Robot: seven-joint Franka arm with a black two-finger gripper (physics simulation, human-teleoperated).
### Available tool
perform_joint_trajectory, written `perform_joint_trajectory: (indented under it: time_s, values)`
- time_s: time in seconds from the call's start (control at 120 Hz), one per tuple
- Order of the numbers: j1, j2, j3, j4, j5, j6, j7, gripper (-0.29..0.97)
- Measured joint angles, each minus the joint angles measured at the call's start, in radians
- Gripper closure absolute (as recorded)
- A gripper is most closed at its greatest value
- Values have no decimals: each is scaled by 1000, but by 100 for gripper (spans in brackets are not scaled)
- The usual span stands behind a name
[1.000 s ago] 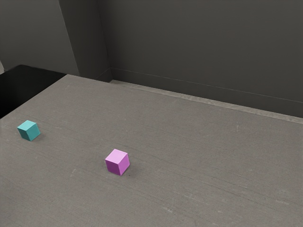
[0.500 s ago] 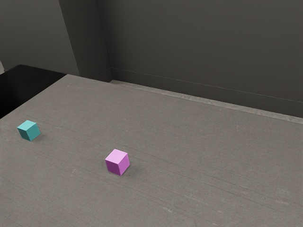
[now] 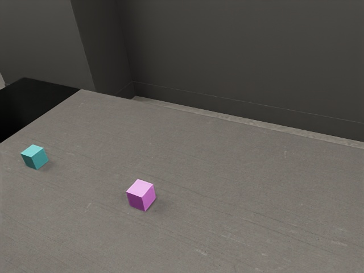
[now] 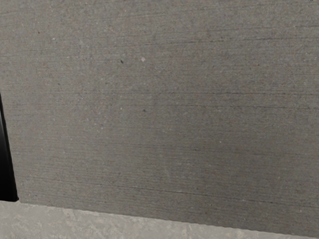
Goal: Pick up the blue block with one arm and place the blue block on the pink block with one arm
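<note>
Entry: blue block [image 3: 34, 157] is sitting on the table [image 3: 239, 187], at ten o'clock from the pink block [image 3: 140, 194] in the exterior view, well apart from it. Both are resting flat. My jaws' state: I cannot tell.

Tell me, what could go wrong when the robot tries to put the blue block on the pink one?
1. The blue block sits close to the edge of the table at the exterior view's left, so a clumsy nudge might push it off.
2. The pink block looks about the same small size, so if the blue one is set down off-centre it could tip and fall.
</note>
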Motion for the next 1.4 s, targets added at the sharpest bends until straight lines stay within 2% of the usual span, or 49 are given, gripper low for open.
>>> perform_joint_trajectory:
  time_s: [0.125,0.342,0.408,0.517,0.658,0.883,1.133,1.4]
  values:
    - [2,127,3,48,-111,73,21,0]
    - [23,409,-24,250,-459,166,154,0]
    - [29,487,-71,316,-569,178,202,0]
    - [126,565,-253,409,-682,187,271,0]
    - [198,621,-397,494,-758,193,345,0]
    - [247,707,-513,612,-836,184,441,0]
    - [281,804,-551,729,-900,120,528,0]
    - [306,878,-548,868,-975,-31,584,0]
